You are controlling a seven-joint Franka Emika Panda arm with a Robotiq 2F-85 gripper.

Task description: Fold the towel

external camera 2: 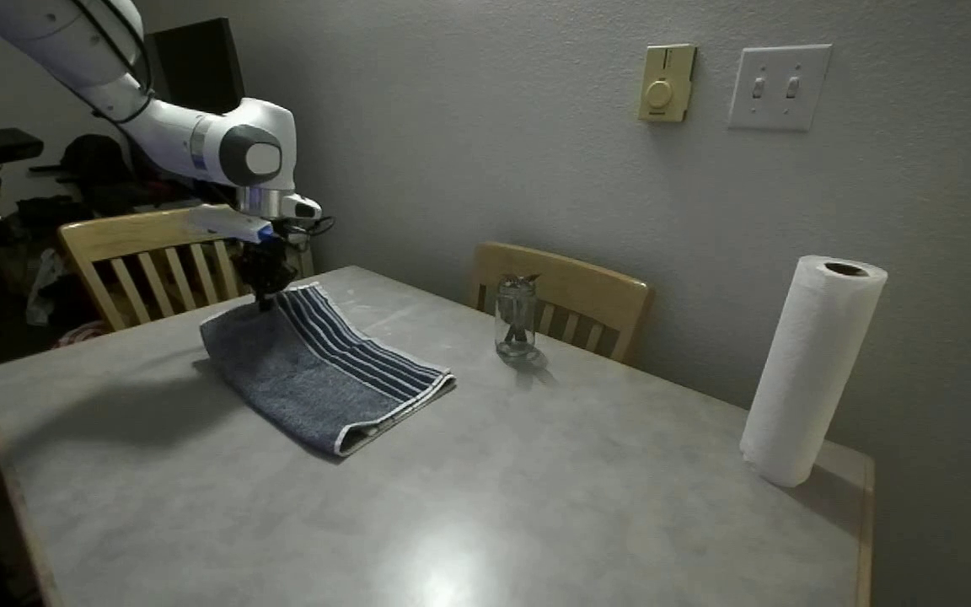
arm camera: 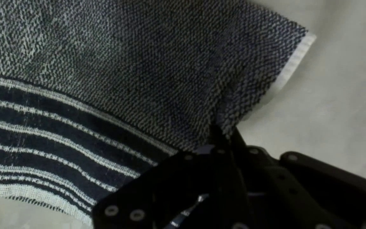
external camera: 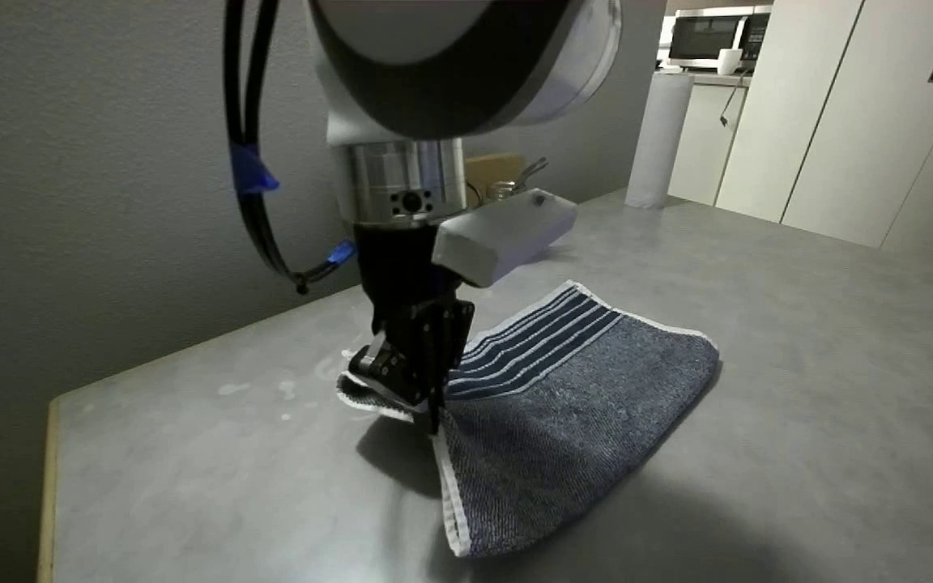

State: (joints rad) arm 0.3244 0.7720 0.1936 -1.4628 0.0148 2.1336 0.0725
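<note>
Pincer [arm camera: 227, 135] grips the towel [external camera 2: 310, 371] (striped, white-edged) — cloth bunched there

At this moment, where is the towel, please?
In an exterior view, the towel lies on the table, left of the glass jar, one edge pinched in the gripper.

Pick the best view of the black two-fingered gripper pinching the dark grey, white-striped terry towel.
Wrist view: close up, the gripper is shut on a bunched bit of the towel near its edge. The second exterior view shows the gripper at that edge, but smaller and dark; the pinched cloth is hard to make out.
</note>
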